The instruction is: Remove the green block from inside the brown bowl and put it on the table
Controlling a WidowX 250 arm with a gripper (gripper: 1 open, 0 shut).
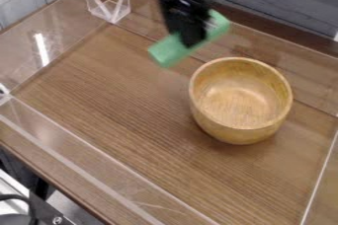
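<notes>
The gripper (pixel 187 34) is hanging above the table (pixel 119 120), pointing steeply downward and clamping the green block (pixel 181 41) between its closed fingers. The block is sitting tilted in the air, blurred, clear of the surface and up and to the left of the brown bowl (pixel 240 99). The bowl is resting upright on the tabletop, its inside showing bare wood. Low clear plastic walls (pixel 53 135) are bordering the table
</notes>
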